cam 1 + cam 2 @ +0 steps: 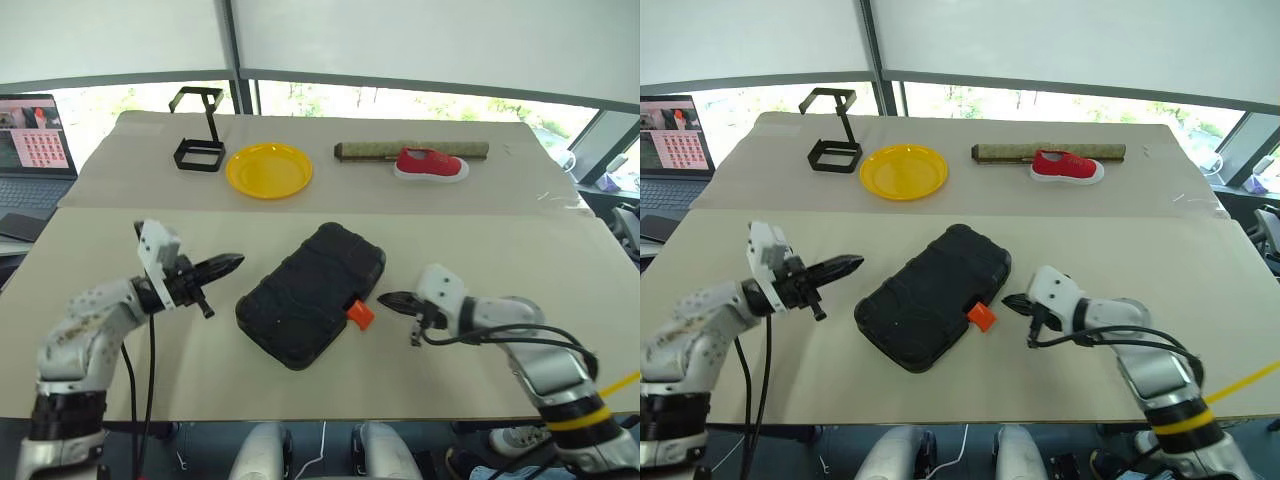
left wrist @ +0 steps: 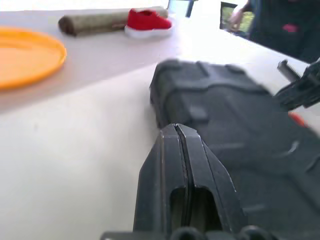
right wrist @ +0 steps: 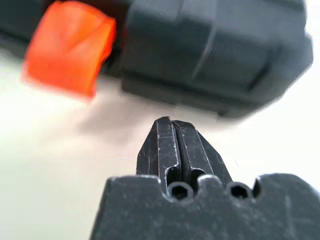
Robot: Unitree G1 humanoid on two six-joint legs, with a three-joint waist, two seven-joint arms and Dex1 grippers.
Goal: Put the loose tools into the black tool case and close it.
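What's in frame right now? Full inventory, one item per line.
tool case: 1, black, shut, table centre, orange latch toward the right gripper
plate: 1, yellow, far side
wire stand: 1, black, left of plate
shoe: 1, red with white sole, far right, in front of roll
rolled mat: 1, olive-brown, behind shoe
laptop: 1, open, far left
left gripper: shut, empty, left of case
right gripper: shut, empty, near latch
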